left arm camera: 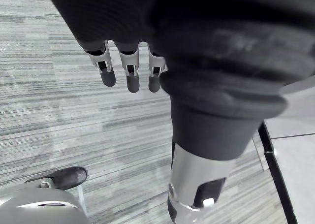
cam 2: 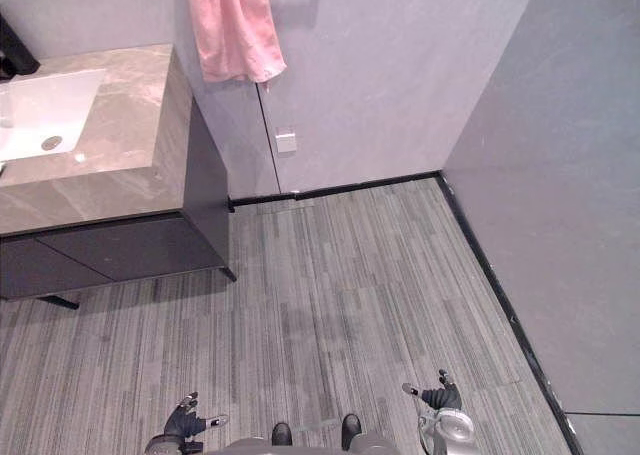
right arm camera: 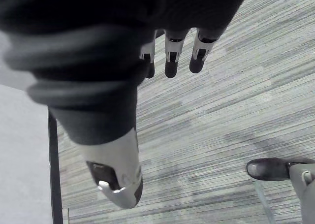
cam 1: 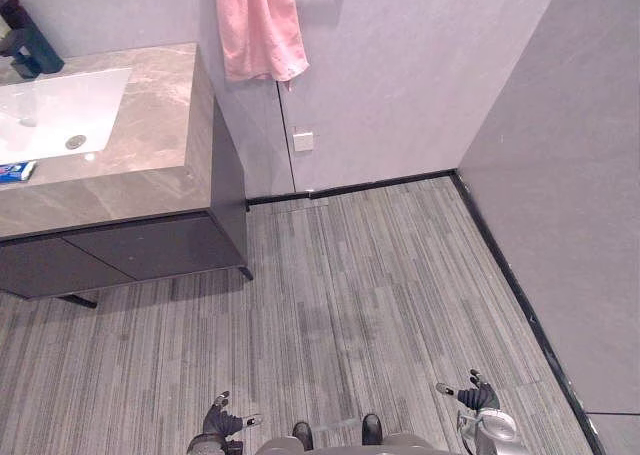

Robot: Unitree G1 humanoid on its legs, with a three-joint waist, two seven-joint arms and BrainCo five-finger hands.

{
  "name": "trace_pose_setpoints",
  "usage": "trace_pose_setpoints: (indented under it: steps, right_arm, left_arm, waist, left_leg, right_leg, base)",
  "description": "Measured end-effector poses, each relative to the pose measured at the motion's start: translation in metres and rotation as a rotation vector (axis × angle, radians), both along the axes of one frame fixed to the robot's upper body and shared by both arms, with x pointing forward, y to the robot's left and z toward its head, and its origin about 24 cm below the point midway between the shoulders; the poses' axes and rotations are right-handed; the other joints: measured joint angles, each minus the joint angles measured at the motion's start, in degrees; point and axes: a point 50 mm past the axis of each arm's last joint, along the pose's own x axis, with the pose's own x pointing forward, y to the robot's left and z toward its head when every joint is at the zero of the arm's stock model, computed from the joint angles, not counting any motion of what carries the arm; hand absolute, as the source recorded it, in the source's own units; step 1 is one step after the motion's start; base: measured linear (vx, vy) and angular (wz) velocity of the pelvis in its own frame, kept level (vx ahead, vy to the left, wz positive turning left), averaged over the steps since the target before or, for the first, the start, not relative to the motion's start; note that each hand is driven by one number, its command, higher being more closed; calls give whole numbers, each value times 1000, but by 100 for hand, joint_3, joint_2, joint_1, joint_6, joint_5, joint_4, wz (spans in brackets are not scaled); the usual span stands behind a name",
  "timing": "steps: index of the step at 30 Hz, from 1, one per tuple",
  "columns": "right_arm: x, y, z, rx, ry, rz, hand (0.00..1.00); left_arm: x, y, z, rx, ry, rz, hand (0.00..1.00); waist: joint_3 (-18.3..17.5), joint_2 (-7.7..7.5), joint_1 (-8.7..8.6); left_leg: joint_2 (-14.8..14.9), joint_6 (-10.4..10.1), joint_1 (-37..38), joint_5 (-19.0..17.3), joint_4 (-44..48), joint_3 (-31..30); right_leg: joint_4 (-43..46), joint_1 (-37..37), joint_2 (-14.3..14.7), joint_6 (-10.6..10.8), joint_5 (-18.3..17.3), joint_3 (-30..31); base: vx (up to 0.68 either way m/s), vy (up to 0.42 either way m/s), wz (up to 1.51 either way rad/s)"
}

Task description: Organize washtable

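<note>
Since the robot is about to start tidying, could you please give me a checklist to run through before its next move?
1. Left hand free: ok, fingers relaxed, holding nothing.
2. Right hand free: ok, likewise relaxed and holding nothing.
3. Washtable within reach: not ok, it stands ahead to the left, across the floor from both hands.
4. Item to tidy spotted: ok, a blue-and-white item lies on it beside the sink.
5. Whole washtable seen: cannot tell, its left part is cut off.

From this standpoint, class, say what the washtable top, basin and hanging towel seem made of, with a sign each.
The washtable top looks like polished stone or stone-look slab: grey-brown veining. The basin is likely glazed ceramic: glossy white. The towel is soft pink cloth, hanging in folds.
</note>
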Motion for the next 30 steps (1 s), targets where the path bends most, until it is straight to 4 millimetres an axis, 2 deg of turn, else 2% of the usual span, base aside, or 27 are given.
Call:
trace_pose_setpoints:
  steps: [1, 2, 3, 4, 7, 9, 10, 11, 12, 13, 14, 15, 16, 17, 19, 20, 21, 23, 24, 25, 26, 27, 28, 29, 30]
  right_arm:
    - [0, 0, 0, 0, 1, 3, 0]
    - [-2, 4, -2, 6, 10, 15, 0]
    - [-2, 6, -2, 11, 13, 18, 0]
    - [-3, 11, -4, 25, 18, 19, 0]
    - [3, 12, -2, 25, 9, 37, 0]
    - [9, 11, 0, 15, -4, 55, 0]
    - [10, 10, 1, 8, -9, 62, 0]
    - [10, 6, 3, -3, -13, 61, 0]
    - [9, 6, 2, -5, -11, 60, 0]
    - [-1, -2, 1, -22, 16, 51, 0]
    - [0, -2, 1, -22, 12, 50, 0]
    - [1, -1, 1, -16, 7, 49, 0]
    - [1, 0, 1, -13, 7, 47, 0]
    - [-2, 3, 0, -6, 12, 46, 0]
    - [-5, 8, -1, 10, 7, 40, 0]
    - [-2, 12, 0, 20, -15, 33, 0]
    - [3, 13, 3, 19, -46, 35, 0]
    - [9, 13, 7, 16, -77, 36, 0]
    - [11, 13, 7, 19, -81, 28, 0]
    - [12, 14, 7, 24, -81, 23, 0]
    - [12, 16, 7, 31, -82, 17, 0]
    - [12, 16, 6, 31, -79, 16, 0]
    - [12, 14, 6, 30, -72, 9, 0]
    - [9, 12, 4, 24, -57, 6, 0]
    - [7, 13, 3, 26, -48, 5, 0]
  left_arm:
    - [1, -1, 0, -1, -1, -3, 0]
    - [2, 1, 1, 5, -6, -8, 0]
    - [4, 3, 2, 11, -10, -9, 0]
    - [8, 6, 4, 18, -22, -11, 0]
    - [21, 6, 9, 20, -64, -15, 0]
    - [30, 5, 11, 12, -90, -9, 0]
    - [33, 5, 12, 11, -95, -11, 0]
    - [34, 5, 12, 12, -97, -15, 0]
    - [34, 5, 12, 13, -97, -16, 0]
    - [36, 0, 12, 0, -100, -17, 0]
    - [39, -3, 12, -7, -110, -21, 0]
    - [42, -5, 13, -12, -118, -20, 0]
    - [42, -7, 13, -20, -121, -12, 0]
    - [39, -14, 10, -44, -114, 1, 0]
    - [37, -21, 8, -62, -110, 4, 0]
    - [36, -26, 8, -76, -112, 7, 0]
    - [37, -31, 9, -89, -128, 8, 0]
    - [45, -36, 13, -102, -161, 7, 0]
    - [49, -37, 14, -101, -174, 5, 0]
    - [51, -36, 15, -99, -180, 5, 0]
    - [53, -36, 16, -99, -186, 7, 0]
    - [53, -36, 16, -101, -187, 8, 0]
    - [53, -38, 16, -106, -186, 5, 0]
    - [52, -39, 15, -106, -181, 0, 0]
    - [50, -38, 14, -109, -174, 6, 0]
  waist:
    - [14, 13, 0]
    - [57, -40, -16]
    - [96, -75, -31]
    - [202, -59, -56]
    - [274, 57, -97]
    - [367, 158, -189]
    - [394, 195, -215]
    - [372, 126, -225]
    - [366, 107, -227]
    - [337, 73, -223]
    - [343, 144, -221]
    - [350, 157, -259]
    - [371, 193, -251]
    - [412, 260, -237]
    - [428, 253, -196]
    - [445, 202, -161]
    - [452, 158, -123]
    - [454, 163, -16]
    - [455, 163, 54]
    - [473, 131, 122]
    - [492, 92, 122]
    - [497, 81, 121]
    - [487, 93, 114]
    - [462, 141, 120]
    - [459, 141, 134]
  left_leg:
    - [-13, 36, 1, -62, 49, 17]
    - [-94, 96, 50, -126, 112, 21]
    - [-136, 141, 148, -166, 132, 4]
    - [-164, 188, 280, -249, 168, -37]
    - [25, 131, 498, -357, 91, -181]
    - [281, 113, 668, -350, -59, -261]
    - [395, 109, 752, -347, -83, -264]
    - [432, -159, 922, -377, -96, -267]
    - [427, -206, 945, -390, -96, -272]
    - [542, -518, 1178, -579, -67, -335]
    - [657, -613, 1145, -526, 74, -378]
    - [712, -837, 945, -395, 622, -465]
    - [782, -967, 773, -304, 1090, -517]
    - [1015, -966, 146, 146, 2710, -708]
    - [1242, -962, -349, 133, 4061, -646]
    - [1372, -925, -658, 112, 4616, -439]
    - [1435, -856, -977, 72, 4798, -243]
    - [1432, -738, -1483, 1, 4707, -105]
    - [1373, -649, -1791, -53, 4329, 2]
    - [1285, -613, -1915, -74, 3869, 88]
    - [1044, -604, -2003, -70, 2988, 83]
    - [909, -592, -2006, -37, 2492, 75]
    - [685, -651, -1956, 132, 1482, 38]
    - [566, -536, -1918, 457, 763, -9]
    - [506, -375, -1906, 698, 752, -66]
  right_leg:
    - [383, -176, -35, 12, -7, -33]
    - [1160, -499, -190, 19, 2, -131]
    - [1548, -647, -291, 53, 12, -202]
    - [2082, -872, -426, 41, -99, -394]
    - [1960, -1194, -386, -51, -444, -863]
    - [1419, -1420, -178, -131, -426, -1046]
    - [1010, -1510, -60, -230, -294, -1058]
    - [195, -1522, 33, -306, 280, -989]
    - [116, -1523, 29, -318, 374, -967]
    - [360, -1542, 9, -729, 839, -991]
    - [506, -1541, 49, -792, 648, -1074]
    - [503, -1427, 105, -890, 404, -1116]
    - [434, -1295, 163, -957, 336, -1144]
    - [57, -764, 309, -1022, 250, -1191]
    - [-323, -134, 442, -1042, 241, -1223]
    - [-577, 307, 477, -1067, 225, -1198]
    - [-817, 628, 495, -1082, 214, -1118]
    - [-1131, 903, 526, -1097, 203, -1008]
    - [-1283, 1057, 525, -1094, 204, -942]
    - [-1398, 1185, 503, -1083, 199, -890]
    - [-1561, 1372, 429, -1024, 169, -868]
    - [-1620, 1453, 381, -964, 134, -857]
    - [-1724, 1568, 323, -850, 63, -834]
    - [-1776, 1646, 310, -722, -53, -771]
    - [-1750, 1683, 290, -674, -135, -716]
  base:
    - [46, 100, -11]
    - [93, 83, 1]
    - [180, 69, 11]
    - [234, 34, 9]
    - [292, -23, 18]
    - [359, -123, 27]
    - [413, -147, 17]
    - [446, -164, 14]
    - [566, -227, 26]
    - [378, -176, 23]
    - [456, -233, 31]
    - [460, -249, 14]
    - [563, -313, 15]
    - [470, -258, 7]
    - [439, -212, 6]
    - [470, -196, -9]
    - [349, -136, -17]
    - [291, -53, -27]
    - [329, 15, -30]
    - [277, 42, -24]
    - [229, 50, -14]
    - [291, 99, -4]
    - [350, 157, -9]
    - [372, 192, -18]
    - [378, 215, -29]
